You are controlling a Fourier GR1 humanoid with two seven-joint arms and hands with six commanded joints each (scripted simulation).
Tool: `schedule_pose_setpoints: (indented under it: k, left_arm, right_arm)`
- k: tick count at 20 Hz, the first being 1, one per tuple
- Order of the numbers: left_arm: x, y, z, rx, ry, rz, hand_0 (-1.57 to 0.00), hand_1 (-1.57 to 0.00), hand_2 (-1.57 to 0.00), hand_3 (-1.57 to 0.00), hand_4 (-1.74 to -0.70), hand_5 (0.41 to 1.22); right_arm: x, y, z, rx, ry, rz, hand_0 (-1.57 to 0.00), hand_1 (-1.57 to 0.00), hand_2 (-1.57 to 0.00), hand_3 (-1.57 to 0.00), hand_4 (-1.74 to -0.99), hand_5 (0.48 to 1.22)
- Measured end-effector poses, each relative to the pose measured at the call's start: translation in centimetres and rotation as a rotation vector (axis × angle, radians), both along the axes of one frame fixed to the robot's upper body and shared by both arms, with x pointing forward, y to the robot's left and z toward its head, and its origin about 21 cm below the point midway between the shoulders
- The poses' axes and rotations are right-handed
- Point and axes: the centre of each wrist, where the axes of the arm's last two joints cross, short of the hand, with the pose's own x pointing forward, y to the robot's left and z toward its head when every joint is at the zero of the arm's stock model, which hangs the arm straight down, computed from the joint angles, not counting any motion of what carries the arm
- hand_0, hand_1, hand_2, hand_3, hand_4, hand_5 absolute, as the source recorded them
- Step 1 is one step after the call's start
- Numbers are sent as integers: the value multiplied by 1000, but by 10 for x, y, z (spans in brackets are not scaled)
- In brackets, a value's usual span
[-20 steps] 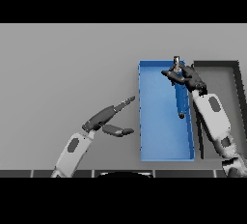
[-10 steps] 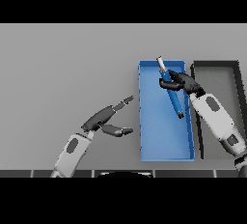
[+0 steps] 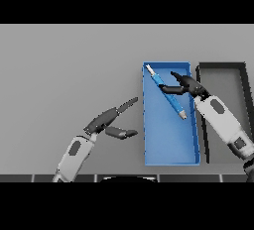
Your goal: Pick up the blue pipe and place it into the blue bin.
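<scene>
Grey tabletop [image 3: 64, 65] carries the blue bin [image 3: 168, 158], where the pipe [image 3: 167, 92] lies slanted inside; the right hand [image 3: 186, 86] looks spread beside it, gripping nothing, and should lift straight clear without nudging it; the left hand [image 3: 110, 121] idles open nearby.

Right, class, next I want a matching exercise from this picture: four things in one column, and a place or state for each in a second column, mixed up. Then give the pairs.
Column one:
1. blue pipe
2. blue bin
3. dark tray
4. left hand

Column two:
A. at the far right of the table
B. fingers straight, over bare table, holding nothing
C. lying slantwise inside the blue bin
D. between the left hand and the dark tray

Pairs: 1-C, 2-D, 3-A, 4-B.

The right hand is at the pipe's middle, over the bin.
</scene>
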Motion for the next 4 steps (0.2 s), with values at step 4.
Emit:
schedule_pose_setpoints:
  k: [4]
  left_arm:
    - [-8, 4, -5, -7, -6, 2, 1, 1, 1, 1, -885, 431]
  right_arm:
    - [-1, -1, -3, -2, 8, 19, -6, -5, -5, -3, -1022, 643]
